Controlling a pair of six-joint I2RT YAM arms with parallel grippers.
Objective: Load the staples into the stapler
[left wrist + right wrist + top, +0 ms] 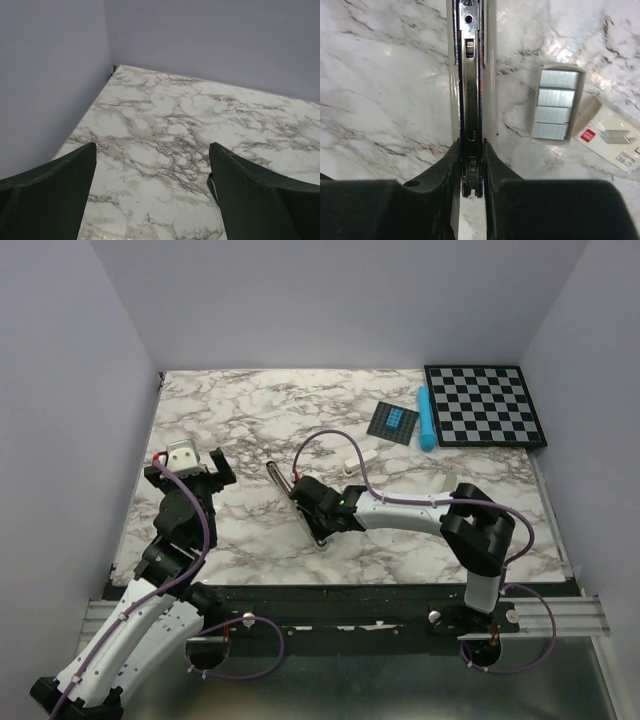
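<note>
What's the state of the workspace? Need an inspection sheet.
Surface: marble table, flat, no spills seen.
Job's things: stapler lying with its metal channel showing; staples in rows beside it, apart; box next to them.
Clutter: checkerboard, blue cylinder and dark card at the far right.
Grippers: left gripper open, empty, over bare marble; right gripper shut on the stapler's end.
Cables: purple cables loop along both arms, one arching near the stapler.
Surroundings: plain lilac walls on three sides.
</note>
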